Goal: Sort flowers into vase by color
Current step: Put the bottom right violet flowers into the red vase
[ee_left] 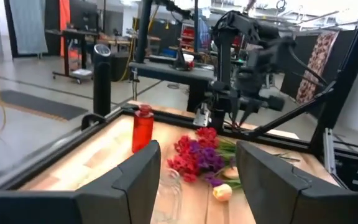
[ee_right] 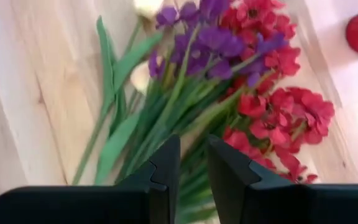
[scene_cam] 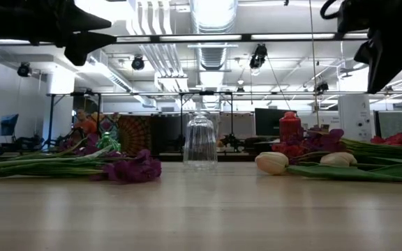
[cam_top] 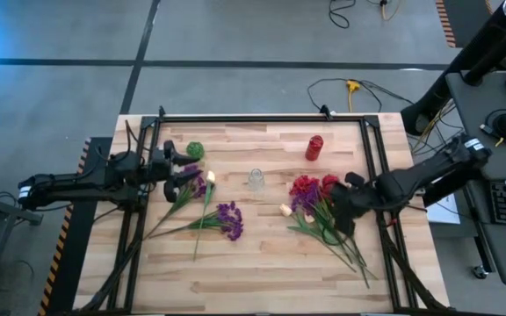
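Two loose piles of green-stemmed flowers lie flat on the wooden table. The left pile (cam_top: 202, 211) has purple clusters (cam_top: 228, 219) and a cream tulip bud (cam_top: 209, 178). The right pile (cam_top: 323, 215) has red blossoms (ee_right: 278, 93), purple blossoms (ee_right: 210, 43) and tulip buds (scene_cam: 271, 162). My left gripper (cam_top: 178, 171) is half open and empty, held high over the left pile's far end; it also shows in its wrist view (ee_left: 194, 186). My right gripper (cam_top: 345, 206) hovers over the right pile's stems, its fingers a narrow gap apart (ee_right: 192, 168) and touching nothing.
A clear glass vase (cam_top: 256, 179) stands at the table's middle, a red vase (cam_top: 314, 147) at the far right and a green vase (cam_top: 195, 150) at the far left. A black frame (cam_top: 262, 118) rims the table. Bare wood lies along the near edge (cam_top: 262, 281).
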`<state>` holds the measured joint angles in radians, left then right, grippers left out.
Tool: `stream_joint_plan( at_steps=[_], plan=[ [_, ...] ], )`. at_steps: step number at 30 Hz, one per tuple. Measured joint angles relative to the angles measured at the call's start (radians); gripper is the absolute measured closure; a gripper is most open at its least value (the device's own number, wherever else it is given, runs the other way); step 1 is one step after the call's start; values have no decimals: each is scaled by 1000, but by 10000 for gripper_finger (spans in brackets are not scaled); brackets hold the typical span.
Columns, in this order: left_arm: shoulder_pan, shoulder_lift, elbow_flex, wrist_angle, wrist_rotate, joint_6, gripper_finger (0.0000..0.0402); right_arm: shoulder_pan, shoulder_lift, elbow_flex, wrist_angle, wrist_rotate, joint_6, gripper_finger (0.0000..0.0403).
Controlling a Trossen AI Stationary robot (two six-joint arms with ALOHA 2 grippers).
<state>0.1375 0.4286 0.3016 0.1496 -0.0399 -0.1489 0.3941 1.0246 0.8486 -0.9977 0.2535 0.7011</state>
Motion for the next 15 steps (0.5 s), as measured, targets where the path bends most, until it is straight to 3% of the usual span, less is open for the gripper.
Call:
stream_joint_plan(
  at_steps=[6,8,15],
  plan=[
    [0,0,0,35,-119,15,182,49,59,-1,91,9,47,302],
    [0,0,0,35,-160,16,167,47,85,-1,102,9,69,276],
    [0,4,0,35,-161,15,124,47,195,-2,99,10,116,169]
  ],
)
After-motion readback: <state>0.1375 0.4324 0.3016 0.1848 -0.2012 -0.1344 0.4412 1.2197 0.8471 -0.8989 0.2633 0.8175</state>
